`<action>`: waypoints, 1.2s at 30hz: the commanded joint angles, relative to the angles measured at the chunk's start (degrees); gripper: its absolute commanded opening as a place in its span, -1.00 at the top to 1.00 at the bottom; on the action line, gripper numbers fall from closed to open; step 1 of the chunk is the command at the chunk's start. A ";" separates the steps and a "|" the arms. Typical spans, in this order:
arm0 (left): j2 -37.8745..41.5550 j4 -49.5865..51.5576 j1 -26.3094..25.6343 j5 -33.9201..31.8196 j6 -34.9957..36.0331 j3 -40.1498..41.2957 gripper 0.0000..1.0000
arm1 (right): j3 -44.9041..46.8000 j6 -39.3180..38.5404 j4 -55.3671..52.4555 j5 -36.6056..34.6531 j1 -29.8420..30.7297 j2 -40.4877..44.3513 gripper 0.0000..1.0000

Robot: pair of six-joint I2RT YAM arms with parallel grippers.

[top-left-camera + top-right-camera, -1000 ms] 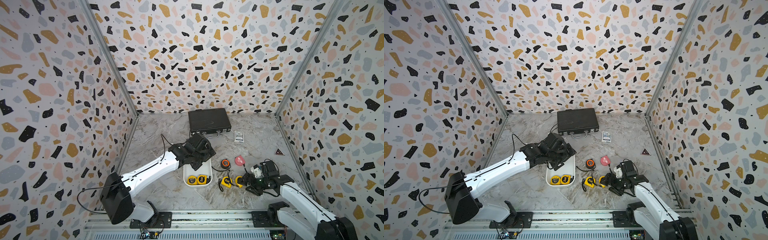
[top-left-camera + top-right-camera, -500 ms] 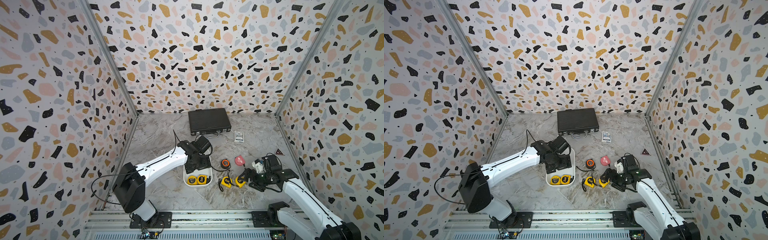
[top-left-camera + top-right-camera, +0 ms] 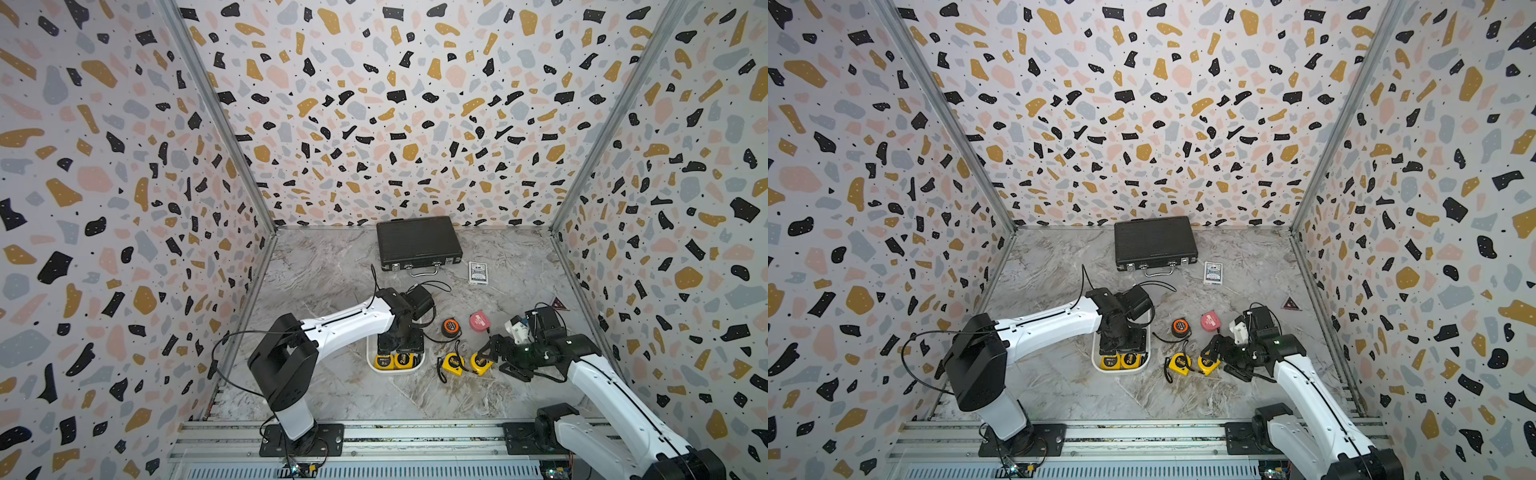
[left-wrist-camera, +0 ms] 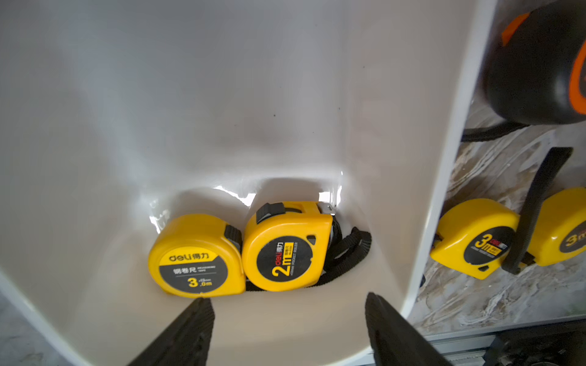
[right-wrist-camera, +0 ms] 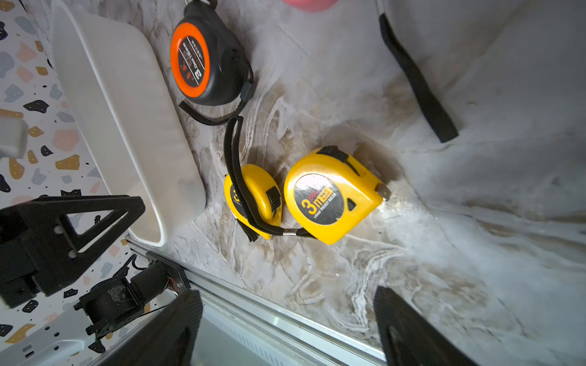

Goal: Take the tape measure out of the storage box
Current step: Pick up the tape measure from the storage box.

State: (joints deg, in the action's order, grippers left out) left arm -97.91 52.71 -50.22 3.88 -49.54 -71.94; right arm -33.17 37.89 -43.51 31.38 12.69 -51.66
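**Left gripper.** The left gripper (image 4: 287,301) sits inside the storage box (image 4: 222,95), the shallow white tub on the table (image 3: 332,270). Its two black fingers (image 4: 190,329) stand spread, with nothing between them.
- Directly ahead of the gap, against the end wall of the box, lies the yellow tape measure marked 2m (image 4: 287,248). It lies flat, label up, with its black strap bunched beside it.
- Touching that unit lies the yellow tape measure marked 3.0m (image 4: 196,256), just ahead of one fingertip. Whether the two touch cannot be told.
- In both top views these two units fill the end of the box beyond the fingertips.

**Right gripper.** The right gripper (image 5: 285,296) hovers over the table outside the box, fingers spread and holding nothing.
- Ahead of it lies a flat yellow 3m tape measure (image 5: 333,196), label up.
- Just beside that lies a tilted yellow 3m tape measure (image 5: 253,199), with a black strap draped across it.
- Farther ahead, an orange-and-black tape measure (image 5: 203,60) lies just beside the long wall of the box.
- A pink tape measure (image 3: 478,322) lies near it.

**Other items.** A black briefcase (image 3: 417,243) and a deck of playing cards (image 3: 477,272) lie well apart from both grippers, by the back wall.
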 commanded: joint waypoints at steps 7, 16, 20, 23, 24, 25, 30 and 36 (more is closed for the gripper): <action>-2.69 1.30 -1.02 -1.91 3.72 -1.80 -0.58 | -2.86 -0.45 -1.85 -0.90 -0.16 0.51 -0.83; -3.41 -0.85 -1.60 -1.40 2.18 -0.93 -0.56 | -3.66 -0.89 -1.89 -1.41 -0.20 -0.02 -0.82; -3.96 -0.79 -2.06 -1.76 1.75 -0.75 -0.54 | -3.88 -1.08 -1.85 -1.41 -0.20 -0.11 -0.82; -4.13 -0.92 -2.30 -2.17 1.44 -0.25 -0.54 | -4.09 -1.27 -1.85 -1.49 -0.21 -0.11 -0.83; -4.18 -1.07 -2.42 -2.20 1.39 -0.21 -0.54 | -4.10 -1.27 -1.80 -1.49 -0.21 -0.08 -0.83; -4.31 -1.10 -2.45 -2.40 1.30 -0.10 -0.54 | -4.17 -1.36 -1.85 -1.57 -0.21 -0.11 -0.83; -4.96 -1.51 -2.78 -2.80 1.09 0.15 -0.54 | -4.47 -1.50 -1.92 -1.58 -0.21 -0.25 -0.83; -5.66 -1.84 -3.13 -3.57 0.61 0.85 -0.53 | -5.13 -1.79 -1.85 -1.78 -0.20 -0.52 -0.82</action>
State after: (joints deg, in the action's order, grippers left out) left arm -103.11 50.76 -52.90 1.91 -48.03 -72.18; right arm -36.12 36.97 -44.14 30.17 12.69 -52.16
